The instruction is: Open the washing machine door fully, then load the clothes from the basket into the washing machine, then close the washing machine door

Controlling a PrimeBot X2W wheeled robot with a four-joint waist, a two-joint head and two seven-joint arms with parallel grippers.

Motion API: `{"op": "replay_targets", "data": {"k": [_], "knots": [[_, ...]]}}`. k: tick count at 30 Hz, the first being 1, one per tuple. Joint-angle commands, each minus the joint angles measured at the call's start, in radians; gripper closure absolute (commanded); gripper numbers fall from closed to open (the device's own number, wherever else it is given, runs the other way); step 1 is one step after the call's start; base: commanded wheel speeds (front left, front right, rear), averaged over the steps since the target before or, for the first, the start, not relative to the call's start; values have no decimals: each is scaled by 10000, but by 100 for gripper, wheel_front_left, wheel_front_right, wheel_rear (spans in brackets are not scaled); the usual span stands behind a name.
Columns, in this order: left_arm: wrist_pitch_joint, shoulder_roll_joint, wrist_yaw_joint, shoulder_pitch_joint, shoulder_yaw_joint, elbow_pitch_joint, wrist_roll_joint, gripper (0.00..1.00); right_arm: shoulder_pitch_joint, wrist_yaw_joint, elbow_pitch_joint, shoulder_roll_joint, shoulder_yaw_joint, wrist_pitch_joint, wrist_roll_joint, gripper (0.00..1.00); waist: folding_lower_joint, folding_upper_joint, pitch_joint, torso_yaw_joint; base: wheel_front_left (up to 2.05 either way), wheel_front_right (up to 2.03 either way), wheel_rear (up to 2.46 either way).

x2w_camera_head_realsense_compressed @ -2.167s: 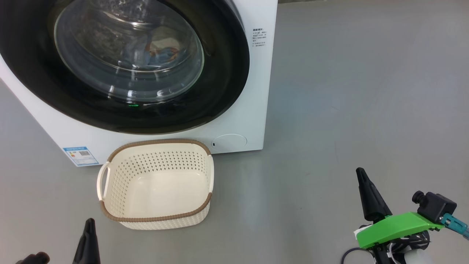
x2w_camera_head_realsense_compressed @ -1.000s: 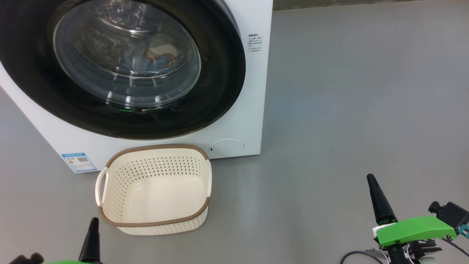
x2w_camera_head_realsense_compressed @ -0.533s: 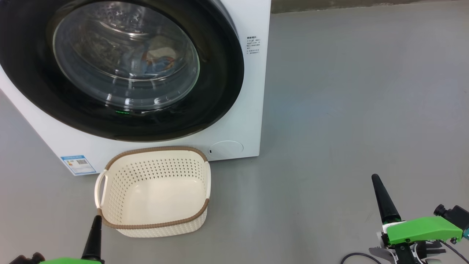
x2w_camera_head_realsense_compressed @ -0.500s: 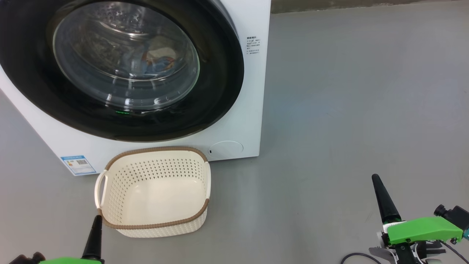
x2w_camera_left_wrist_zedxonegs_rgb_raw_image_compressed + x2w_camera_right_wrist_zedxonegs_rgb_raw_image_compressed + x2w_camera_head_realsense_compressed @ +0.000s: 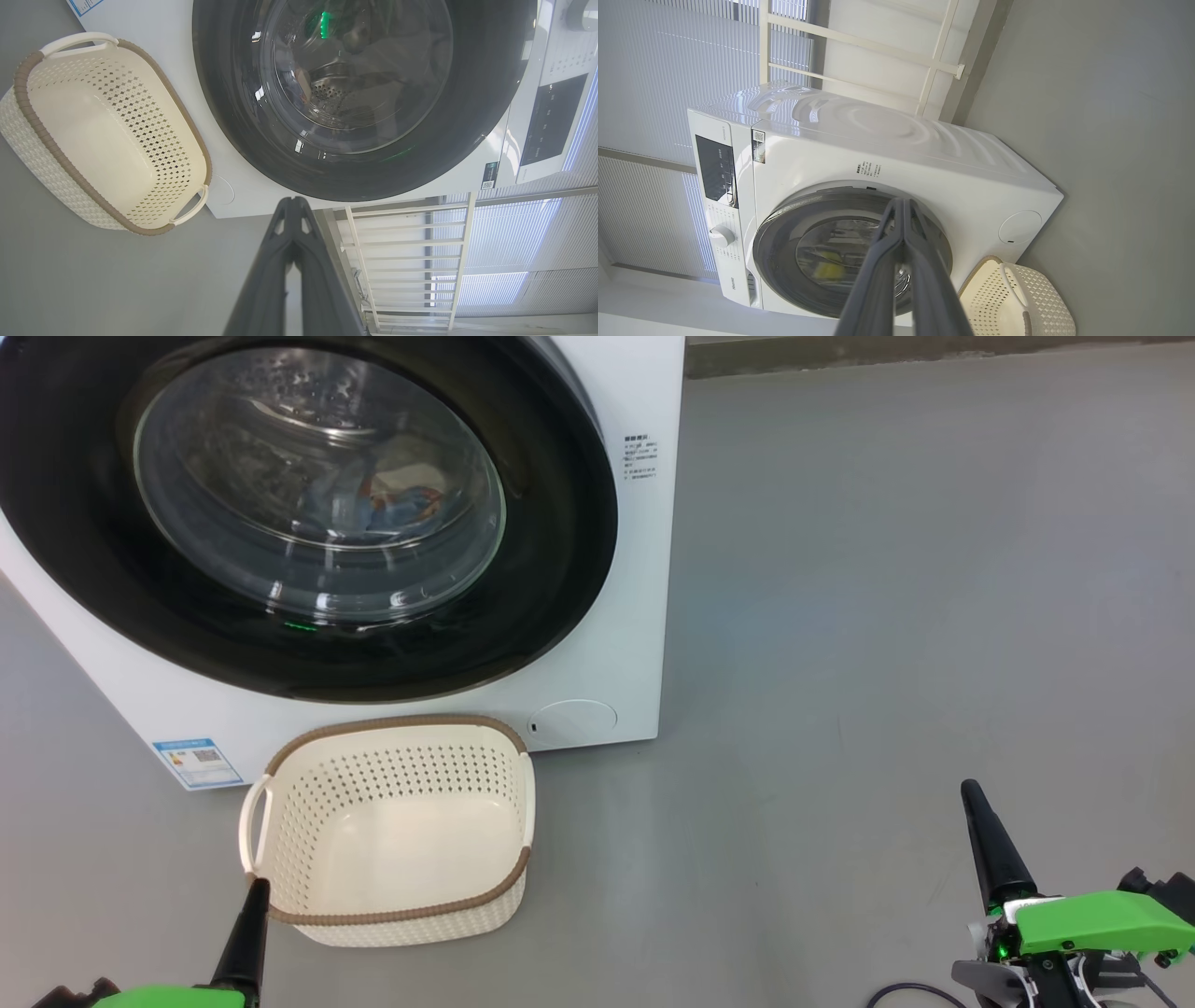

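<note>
The white washing machine (image 5: 607, 644) stands at the upper left, its black-rimmed round door (image 5: 560, 560) closed flat against the front. Through the glass bowl I see the clothes (image 5: 392, 504), light blue with orange, lying in the drum. On the floor in front sits the cream basket (image 5: 509, 882), with nothing inside. My left gripper (image 5: 254, 896) is shut, its tip by the basket's near left corner. Far off at the lower right, my right gripper (image 5: 973, 795) is shut and holds nothing. The wrist views show the door (image 5: 467, 116) (image 5: 780, 224) and the basket (image 5: 28, 140) (image 5: 1045, 303) again.
Bare grey floor (image 5: 887, 616) spreads to the right of the machine. A white railing (image 5: 406, 242) and slatted blinds (image 5: 654, 70) stand behind the machine. A blue label (image 5: 198, 761) marks its lower left front, and a round service flap (image 5: 571, 719) its lower right.
The camera has drifted, so the machine and basket sit slightly lower and further left. The left gripper tip has shifted slightly at the basket's corner; the right gripper has slid a little right and down.
</note>
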Motion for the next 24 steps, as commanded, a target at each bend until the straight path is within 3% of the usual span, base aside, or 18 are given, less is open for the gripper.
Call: {"op": "replay_targets", "data": {"k": [1, 17, 24], "knots": [[69, 192, -25, -541, 245, -154, -301, 100, 25, -3, -247, -80, 172, 83, 340, 100, 0, 0, -9, -5, 0, 0, 0], [548, 209, -28, -765, 266, 68, -2109, 100, 96, -10, -238, -64, -46, 565, 2114, 100, 0, 0, -105, -64, 0, 0, 0], [613, 206, -29, -794, 275, 96, -2329, 100, 103, -11, -236, -52, -87, 636, 2324, 100, 0, 0, -117, -71, 0, 0, 0]]}}
